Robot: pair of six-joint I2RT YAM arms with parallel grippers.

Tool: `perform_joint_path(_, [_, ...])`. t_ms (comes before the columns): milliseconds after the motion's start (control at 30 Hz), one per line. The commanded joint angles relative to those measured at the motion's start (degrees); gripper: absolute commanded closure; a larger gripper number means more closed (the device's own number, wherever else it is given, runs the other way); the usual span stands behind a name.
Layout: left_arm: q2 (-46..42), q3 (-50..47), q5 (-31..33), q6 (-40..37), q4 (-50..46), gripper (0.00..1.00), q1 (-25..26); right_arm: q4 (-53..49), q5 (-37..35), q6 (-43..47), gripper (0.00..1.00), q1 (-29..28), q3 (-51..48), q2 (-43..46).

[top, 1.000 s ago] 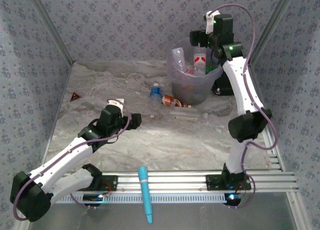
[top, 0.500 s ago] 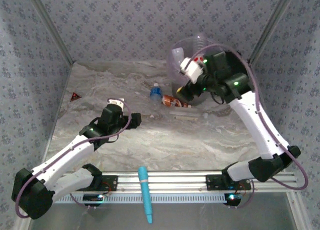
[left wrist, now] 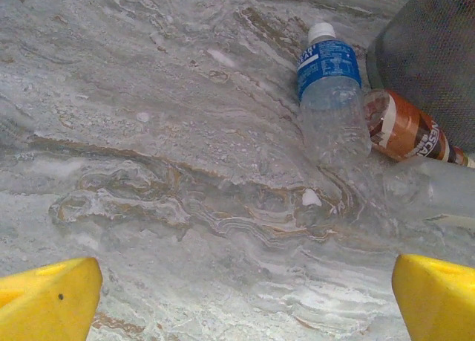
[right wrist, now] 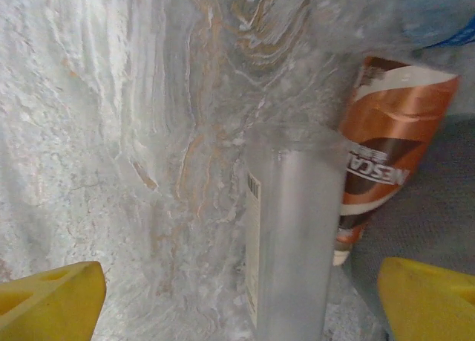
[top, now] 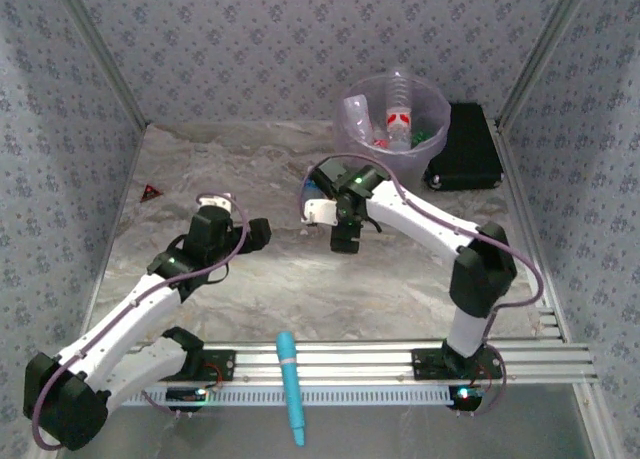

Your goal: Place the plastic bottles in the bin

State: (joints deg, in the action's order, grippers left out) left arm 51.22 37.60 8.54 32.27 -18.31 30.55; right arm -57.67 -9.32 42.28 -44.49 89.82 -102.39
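Observation:
Three plastic bottles lie on the marble table in front of the bin [top: 392,129]: a blue-labelled one [left wrist: 329,96], a brown one [left wrist: 407,130] [right wrist: 380,170] and a clear one [right wrist: 295,244] [left wrist: 434,196]. My right gripper [top: 345,235] hangs over them, open, and the clear bottle lies between its yellow fingers [right wrist: 53,296] without touching them. More bottles [top: 399,121] stand inside the bin. My left gripper [top: 262,233] is open over bare table to the left, with nothing between its fingers [left wrist: 49,298].
A flat black box [top: 466,151] lies right of the bin. A light-blue pen-shaped tool [top: 291,384] rests across the rail at the near edge. A small red triangle [top: 150,191] sits at the far left. The bin's base [left wrist: 438,51] is close behind the bottles.
My right arm swung from above the bin down and left to the bottles on the table. The left gripper shifted slightly to the left.

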Motion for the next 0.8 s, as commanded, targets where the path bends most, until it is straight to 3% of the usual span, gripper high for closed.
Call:
perform_joint_path(0, [-2.1, -0.9, -0.7, 0.7, -1.4, 0.0, -0.8, 1.5, -2.1, 3.8, 0.04, 0.6, 1.2, -3.4])
perform_joint_path(200, [-4.1, -1.9, -1.1, 0.8, -1.6, 0.01, -1.7, 3.5, -1.2, 4.6, 0.05, 2.6, 2.8, -9.9])
perform_joint_path(767, [-6.4, -3.4, -1.4, 0.4, -1.4, 0.01, -3.1, 12.5, -3.7, 6.6, 0.1, 5.2, 1.7, -17.6])
